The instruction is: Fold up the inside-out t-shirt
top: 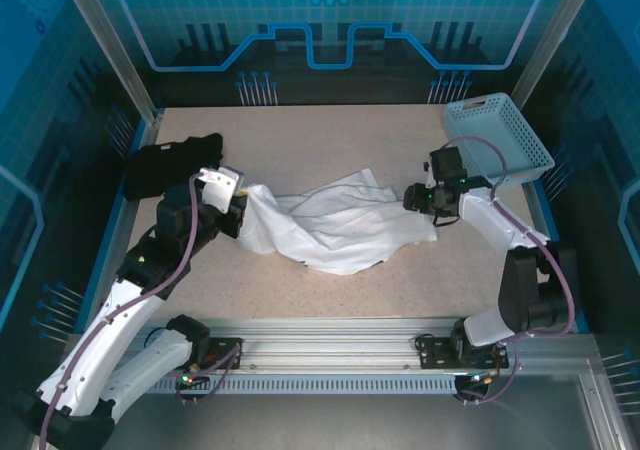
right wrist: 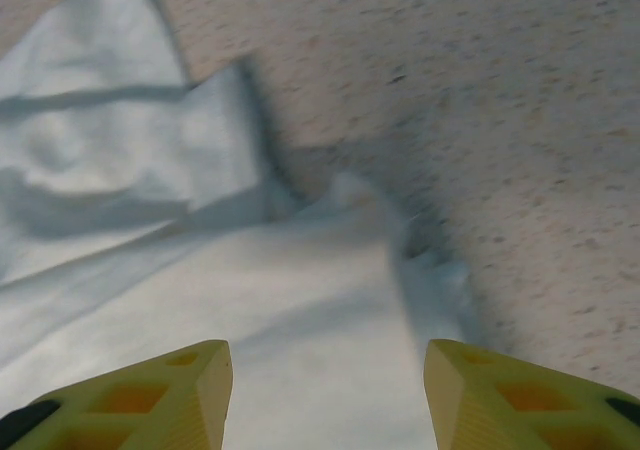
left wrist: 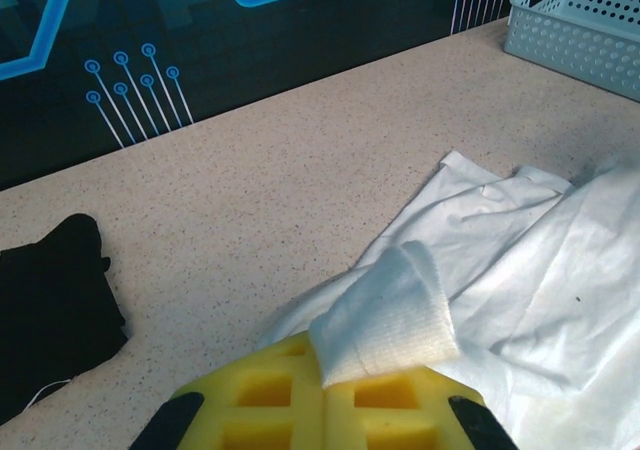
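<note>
The inside-out t-shirt (top: 330,225) lies crumpled across the middle of the table, white and plain. My left gripper (top: 240,208) is shut on its left end; in the left wrist view a ribbed white fold of the t-shirt (left wrist: 385,315) sticks out from between the closed yellow fingers (left wrist: 270,400), and the rest spreads off to the right. My right gripper (top: 412,200) stands at the shirt's right end. Its yellow fingers (right wrist: 190,385) are spread open just above the t-shirt (right wrist: 300,310), with nothing pinched between them.
A black folded garment (top: 170,165) lies at the back left, close behind my left arm, and shows as the dark cloth (left wrist: 50,310) in the left wrist view. A pale perforated basket (top: 497,138) stands at the back right. Bare speckled tabletop (top: 320,135) lies behind the shirt.
</note>
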You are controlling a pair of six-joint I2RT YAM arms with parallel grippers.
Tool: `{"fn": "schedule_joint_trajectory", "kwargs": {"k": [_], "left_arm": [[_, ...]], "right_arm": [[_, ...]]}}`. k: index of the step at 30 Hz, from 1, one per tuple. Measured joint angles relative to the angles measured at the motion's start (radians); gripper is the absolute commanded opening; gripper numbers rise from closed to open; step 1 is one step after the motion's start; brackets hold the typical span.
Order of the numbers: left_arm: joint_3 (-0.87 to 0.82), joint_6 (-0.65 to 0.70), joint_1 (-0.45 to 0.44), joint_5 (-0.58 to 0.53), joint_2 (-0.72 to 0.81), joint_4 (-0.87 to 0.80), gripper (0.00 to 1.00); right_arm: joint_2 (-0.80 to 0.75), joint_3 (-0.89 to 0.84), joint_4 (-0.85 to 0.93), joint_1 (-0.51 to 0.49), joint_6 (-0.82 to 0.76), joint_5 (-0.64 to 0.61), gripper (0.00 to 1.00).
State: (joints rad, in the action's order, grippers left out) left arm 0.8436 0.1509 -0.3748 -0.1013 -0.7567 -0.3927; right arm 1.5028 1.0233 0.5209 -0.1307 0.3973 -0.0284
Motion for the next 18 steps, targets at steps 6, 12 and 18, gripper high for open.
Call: {"fn": "schedule_joint_trajectory", "kwargs": {"k": [6, 12, 18], "left_arm": [[-0.014, 0.0, 0.015, 0.002, -0.003, 0.008, 0.0], [-0.017, -0.005, 0.04, 0.027, -0.004, 0.012, 0.0], [-0.026, -0.019, 0.051, 0.05, -0.004, 0.023, 0.0]], "right_arm": [[0.137, 0.072, 0.013, 0.064, -0.013, 0.043, 0.5], [0.252, 0.134, 0.012, 0.064, -0.031, 0.093, 0.39], [0.332, 0.194, 0.012, 0.065, -0.058, 0.105, 0.29]]}}
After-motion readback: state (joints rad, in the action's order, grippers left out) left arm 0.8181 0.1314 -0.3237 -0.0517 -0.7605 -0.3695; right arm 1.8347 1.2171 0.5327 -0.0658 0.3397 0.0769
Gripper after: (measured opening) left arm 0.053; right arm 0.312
